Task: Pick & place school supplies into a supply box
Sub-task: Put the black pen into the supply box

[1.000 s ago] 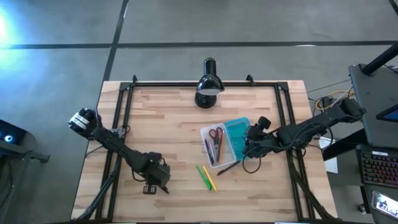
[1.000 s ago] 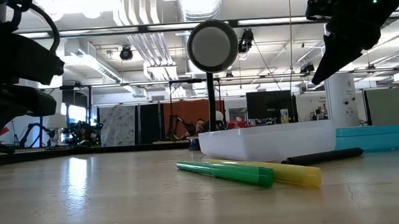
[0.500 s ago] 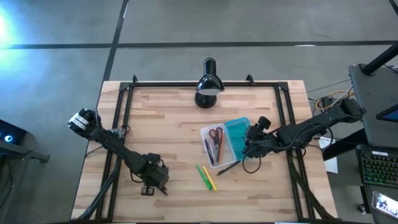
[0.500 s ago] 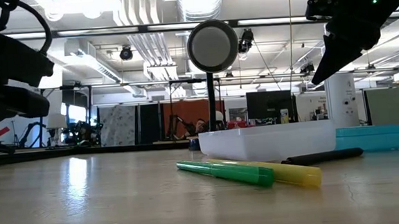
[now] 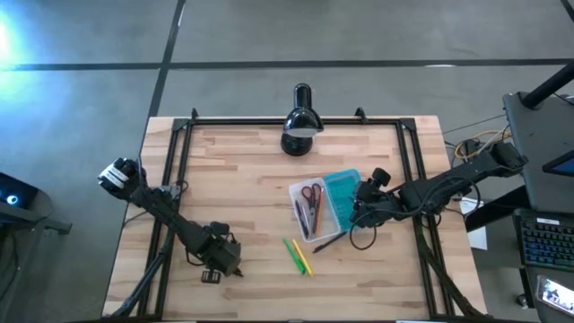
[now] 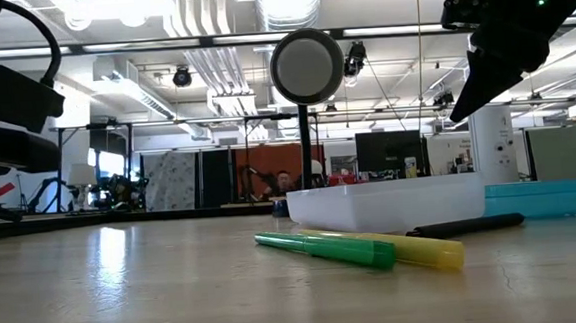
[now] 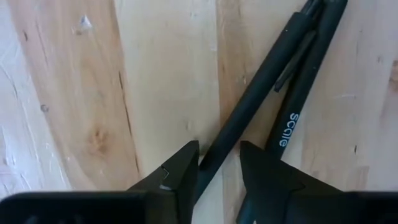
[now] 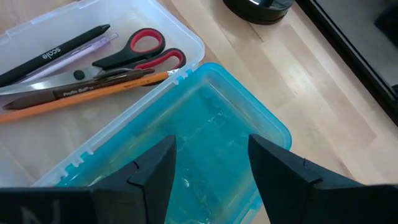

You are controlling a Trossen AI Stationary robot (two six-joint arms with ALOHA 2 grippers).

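Note:
In the left wrist view two black pens (image 7: 273,81) lie side by side on the wood. My left gripper (image 7: 219,171), low over the table's near-left part (image 5: 215,265), is open, with its fingers either side of one pen's end. The clear tray (image 5: 296,190) holds the red-handled scissors (image 8: 146,53), a black pen (image 8: 56,53) and an orange pen (image 8: 81,99). The teal lid (image 8: 205,137) lies open beside the tray. My right gripper (image 8: 208,168) hovers open above the lid (image 5: 363,205). Green (image 6: 323,247) and yellow (image 6: 419,251) markers and a black pen (image 6: 467,227) lie on the table near the tray. My left gripper has one black pen's end (image 7: 211,158) between its fingers, which come from above and point down. The pen lies flat on the table. One finger (image 7: 183,168) is right beside the pen, but I cannot tell whether it touches.
A black desk lamp (image 5: 300,126) stands at the far edge's middle. Black rails (image 5: 170,179) run along the table's sides. A cable loop (image 5: 361,238) lies near the right arm. Bare wood lies between my left gripper and the markers.
My left gripper has shifted a little toward the table's near-left corner. The right arm, the box and the markers have kept still.

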